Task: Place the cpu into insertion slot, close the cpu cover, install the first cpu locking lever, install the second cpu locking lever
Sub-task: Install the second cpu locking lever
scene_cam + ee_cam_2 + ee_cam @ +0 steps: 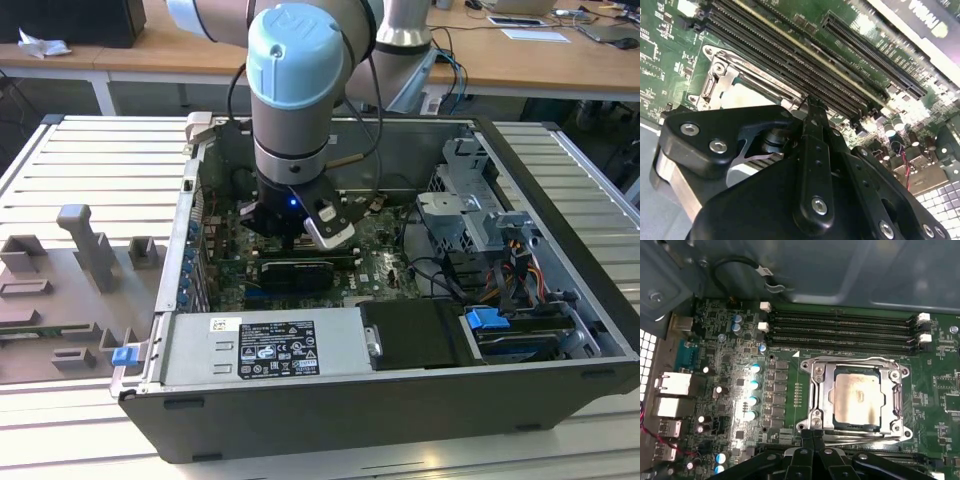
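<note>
Silvery-beige cpu (859, 399) seated flat in the insertion slot (856, 427), centre-right of the first wrist view. Silver cpu cover (820, 390) down around it, frame edges lying along all 4 sides of the chip, metal top showing through the cut-out. Same cover (722, 80) at left-centre of the second wrist view, partly hidden behind black linkage.

Hand (812, 432) at the bottom centre of the first wrist view, fingertips pressed together with no gap, narrow, nothing held between them; tips right at the lower edge of the socket frame. In the second wrist view, hand (811, 102) at mid-frame, tip down near the socket's edge by the memory slots (790, 47).

4 long black memory slots (840, 330) across the upper middle of the first wrist view, just beyond the socket. Green motherboard (730, 390) beneath everything.

Exterior view: arm wrist (290, 110) reaching down into the open computer case (560, 300), centre of frame, case lying on the slatted table (90, 170). Hand (283, 238) low over the board, state not clear from this view. Grey fixture blocks (85, 250) at mid-left on the table.
</note>
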